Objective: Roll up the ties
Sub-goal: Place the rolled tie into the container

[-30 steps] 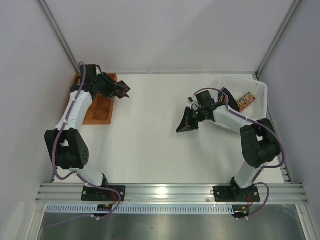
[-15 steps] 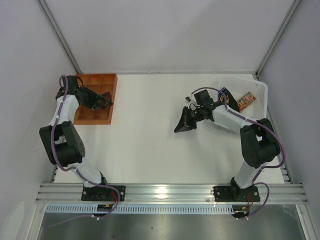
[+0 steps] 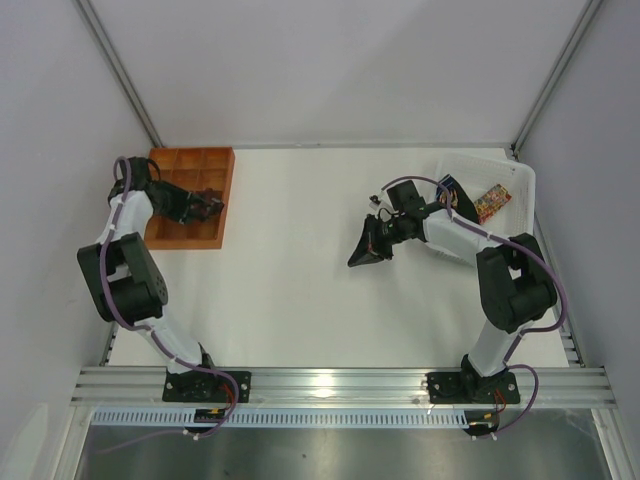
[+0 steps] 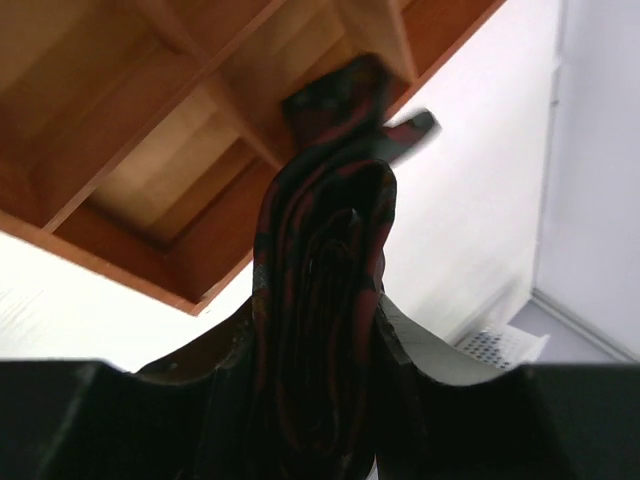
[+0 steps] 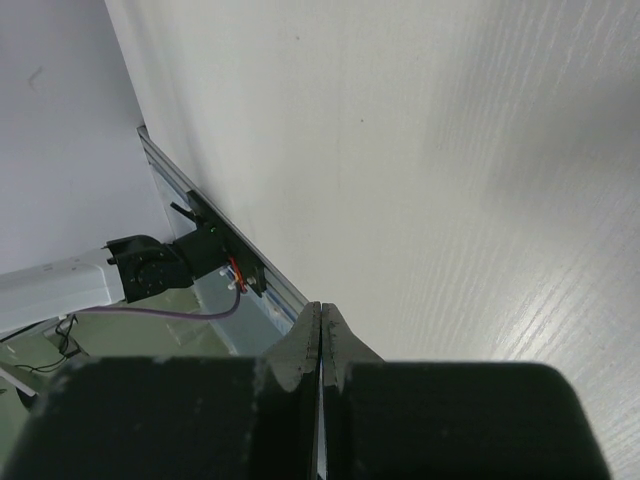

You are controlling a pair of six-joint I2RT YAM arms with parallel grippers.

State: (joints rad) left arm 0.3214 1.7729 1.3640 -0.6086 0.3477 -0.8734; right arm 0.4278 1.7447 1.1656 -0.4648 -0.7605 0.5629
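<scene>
Your left end effector [image 3: 207, 206] is clamped on a rolled tie [image 4: 325, 230] and hangs over the orange compartment tray [image 3: 195, 234] at the far left of the table [image 3: 300, 290]. The tie is dark, almost black, with maroon-red streaks. It is wound into a tall, narrow spiral, and a loose flap sticks out at the top. Only the left wrist view shows you those layers, pinched between the two fingers [image 4: 228, 352] just above the wooden dividers. From the top camera the roll is no more than a dark lump at the arm's tip.

Further right, your right end effector [image 3: 364, 252] sits over bare table with nothing in it. The right wrist view shows its fingers [image 5: 305, 345] pressed flat together. At the far right, a white basket [image 3: 520, 178] holds a multicoloured tie [image 3: 492, 203], which is too small to describe further and appears only from above.
</scene>
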